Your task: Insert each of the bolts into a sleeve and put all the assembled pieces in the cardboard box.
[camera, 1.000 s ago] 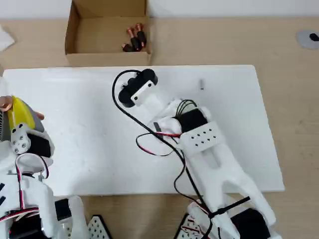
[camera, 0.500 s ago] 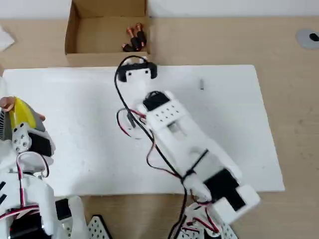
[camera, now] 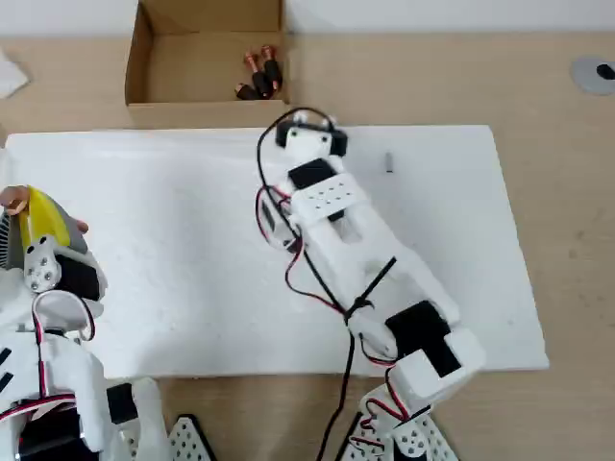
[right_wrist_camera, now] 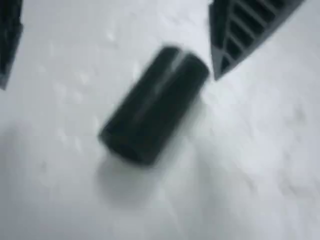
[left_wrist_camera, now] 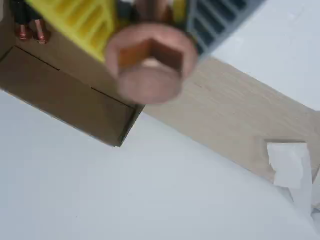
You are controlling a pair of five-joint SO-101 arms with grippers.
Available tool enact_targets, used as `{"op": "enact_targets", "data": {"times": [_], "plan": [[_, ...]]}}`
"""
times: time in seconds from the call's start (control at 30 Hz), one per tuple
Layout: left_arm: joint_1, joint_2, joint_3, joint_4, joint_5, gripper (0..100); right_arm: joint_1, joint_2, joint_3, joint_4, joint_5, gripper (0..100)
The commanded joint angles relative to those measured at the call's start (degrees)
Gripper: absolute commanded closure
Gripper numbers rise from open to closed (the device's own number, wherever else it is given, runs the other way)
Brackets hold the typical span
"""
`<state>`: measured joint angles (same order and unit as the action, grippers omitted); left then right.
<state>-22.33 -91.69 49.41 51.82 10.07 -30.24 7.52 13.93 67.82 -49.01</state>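
On the board point(camera: 144, 240), a black sleeve point(right_wrist_camera: 155, 105) lies on its side between the spread fingers of the right gripper point(right_wrist_camera: 116, 54). At the left edge the left gripper point(left_wrist_camera: 150, 15) clamps a copper bolt point(left_wrist_camera: 150, 62); assembled pieces point(camera: 259, 75) lie in the box point(camera: 139, 58).

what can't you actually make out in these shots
- bolt: left wrist view, blurred; its shank is hidden behind its own head and the left tool.
- sleeve: high view, hidden under the right arm; its bore is blurred in the right wrist view.
- assembled pieces in the cardboard box: high view, too small to count.
- grey speck on the white board: too small to identify.
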Motion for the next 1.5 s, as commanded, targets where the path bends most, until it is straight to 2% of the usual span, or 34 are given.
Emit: {"op": "enact_targets", "data": {"times": [0.0,1.0,1.1,1.3,1.47], "plan": [[-0.44,-0.48,-0.53,0.09,0.18,100,1.01,0.22,-2.95,-2.90,-0.53,69.9],[-0.53,-0.48,-0.18,0.18,0.18,100,-0.84,9.10,-4.00,-5.98,-0.53,70.0],[-0.53,-0.48,-0.18,0.18,0.18,100,-0.84,9.10,-4.00,-5.98,-0.35,74.8],[-0.53,-0.48,-0.18,0.18,0.18,100,-0.92,9.01,-4.09,-4.84,4.13,92.7],[-0.44,-0.48,-0.18,0.18,0.26,100,-0.92,9.01,-4.09,-3.16,4.57,96.0]]}}
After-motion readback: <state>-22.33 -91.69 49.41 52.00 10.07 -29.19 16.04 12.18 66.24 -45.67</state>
